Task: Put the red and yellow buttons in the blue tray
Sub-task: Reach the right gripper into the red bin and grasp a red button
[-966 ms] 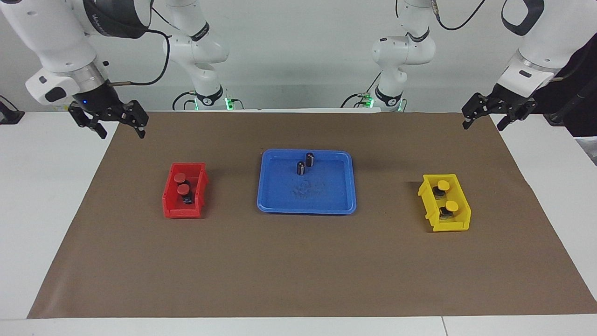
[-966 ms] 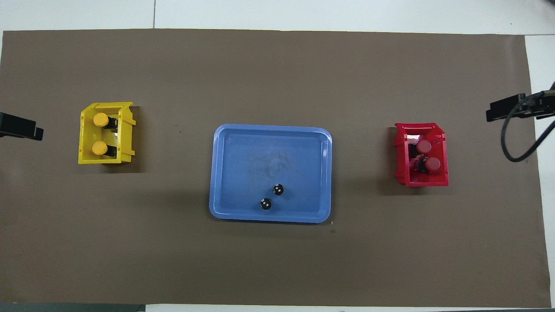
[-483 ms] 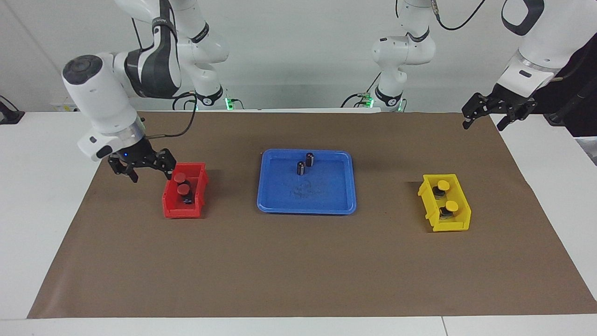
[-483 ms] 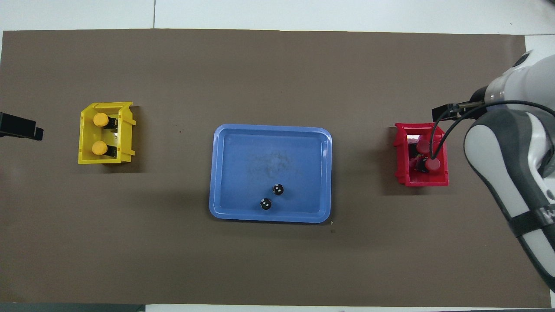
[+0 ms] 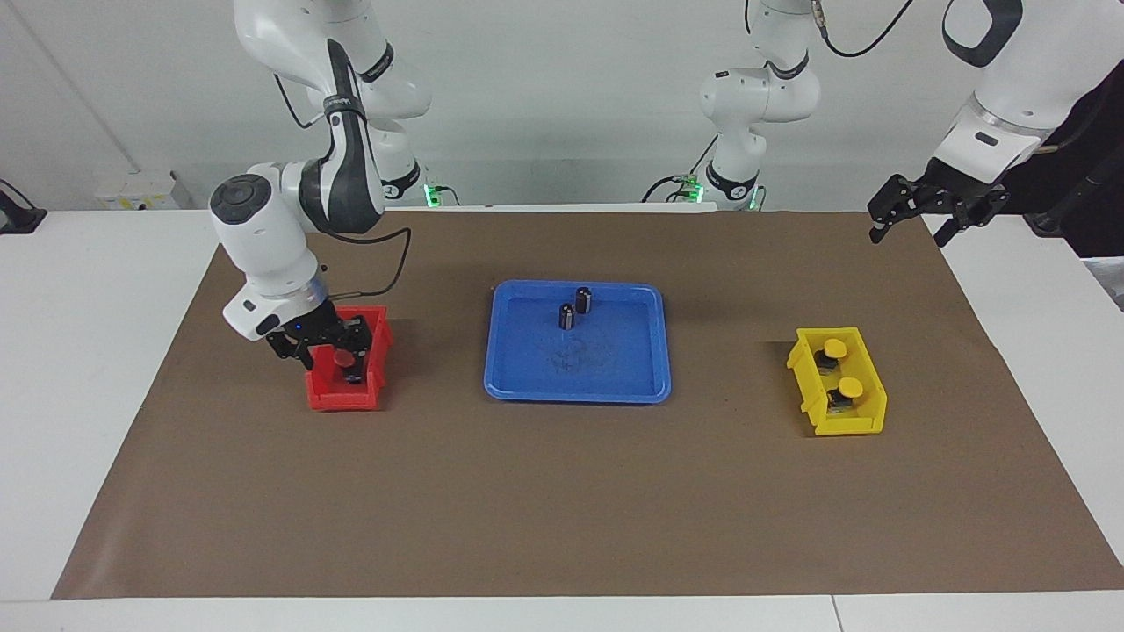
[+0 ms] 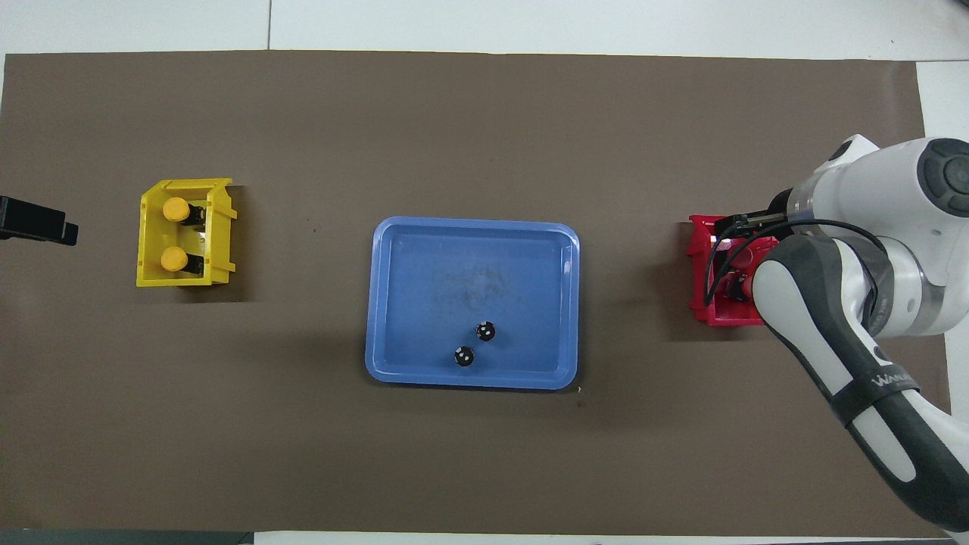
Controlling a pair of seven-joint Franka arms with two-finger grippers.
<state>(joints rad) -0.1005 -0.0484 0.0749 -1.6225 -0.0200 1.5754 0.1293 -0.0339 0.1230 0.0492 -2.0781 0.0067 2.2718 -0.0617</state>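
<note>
Movement is the main news in the facing view: the right gripper (image 5: 327,349), which one second ago hangs at the upper left of the frame, well apart from everything, is now just above the red bin (image 5: 346,360) at the left of the frame. Its fingers stand over the red buttons (image 5: 340,357), still wide apart, and do not press on one yet. To my judgement the first pick is only starting, and no button has left its bin. The blue tray (image 5: 577,376) lies in the middle of the frame and carries only two dark cylinders (image 5: 574,307) near its upper rim. The yellow bin (image 5: 839,381) at the right of the frame keeps its two yellow buttons (image 5: 839,369). The left gripper (image 5: 924,210) waits at the upper right of the frame, fingers apart, and has not moved.

The overhead view turns everything around: the red bin (image 6: 721,278) is at the right of the frame, and the white right arm now covers part of it, where before only a dark tip shows at the frame edge. Here the red buttons are still partly visible, and no grasp is to be seen yet. This view shows better how the yellow buttons (image 6: 175,234) lie in the yellow bin (image 6: 184,233), one above the other, and that the big upper part of the blue tray (image 6: 394,303) is free. Of the left gripper (image 6: 36,220) only a dark tip appears at the left edge.
</note>
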